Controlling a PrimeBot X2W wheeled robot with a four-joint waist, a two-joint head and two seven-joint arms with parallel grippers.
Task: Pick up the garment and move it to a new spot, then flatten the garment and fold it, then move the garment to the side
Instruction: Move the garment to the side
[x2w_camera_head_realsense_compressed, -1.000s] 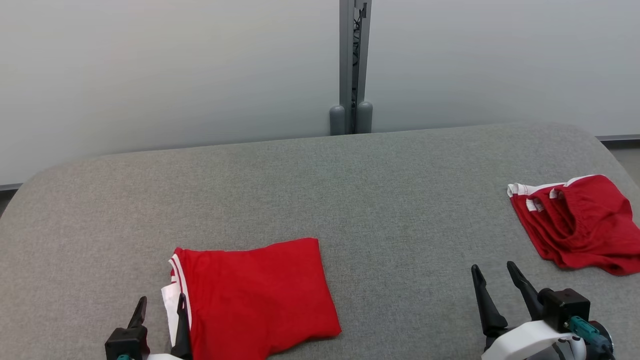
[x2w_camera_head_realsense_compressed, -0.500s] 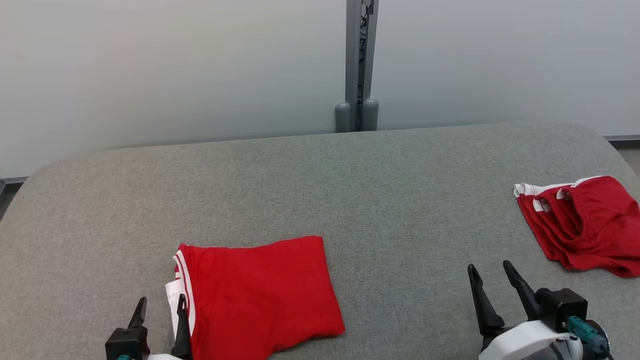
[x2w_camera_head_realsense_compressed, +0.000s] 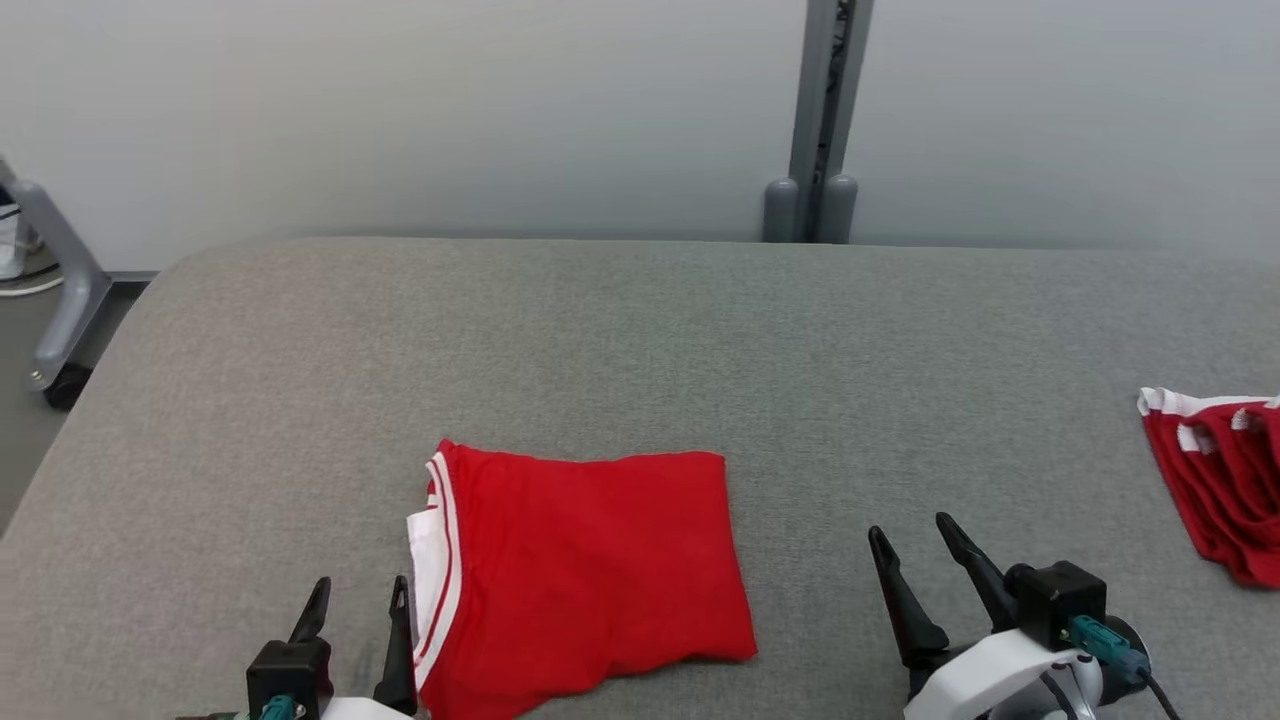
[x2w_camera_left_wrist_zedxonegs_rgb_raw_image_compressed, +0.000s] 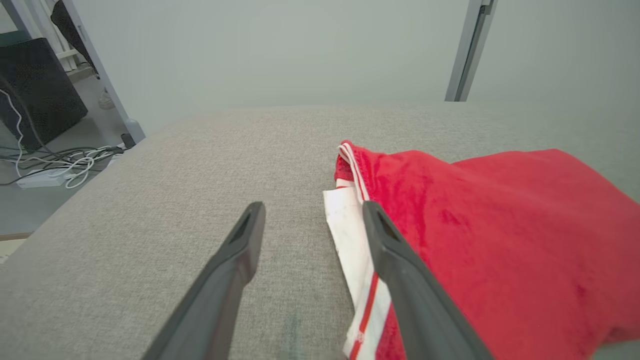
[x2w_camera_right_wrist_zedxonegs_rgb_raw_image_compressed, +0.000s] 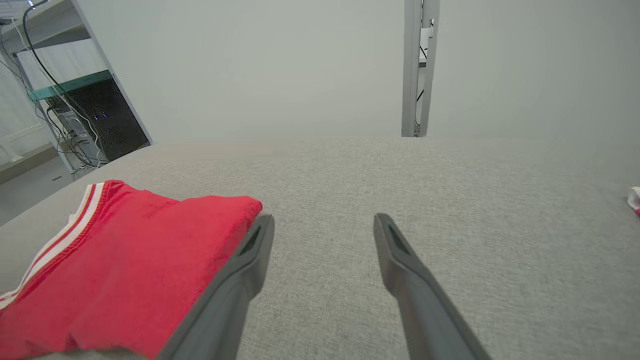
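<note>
Folded garment (x2w_camera_head_realsense_compressed: 590, 560) lies by the near edge; grey table (x2w_camera_head_realsense_compressed: 640, 330) spreads wide beyond.

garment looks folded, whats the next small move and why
Probably ease the right gripper left onto the plain right edge of the folded garment and close. The garment lies folded; the right gripper is open, empty, as is the left, which sits beside the white-banded edge; only moving aside remains.

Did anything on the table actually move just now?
Only the camera swung left, so the whole scene slid right. The folded red garment and the second red garment lie where they were. The left gripper and right gripper remain open, holding nothing.
</note>
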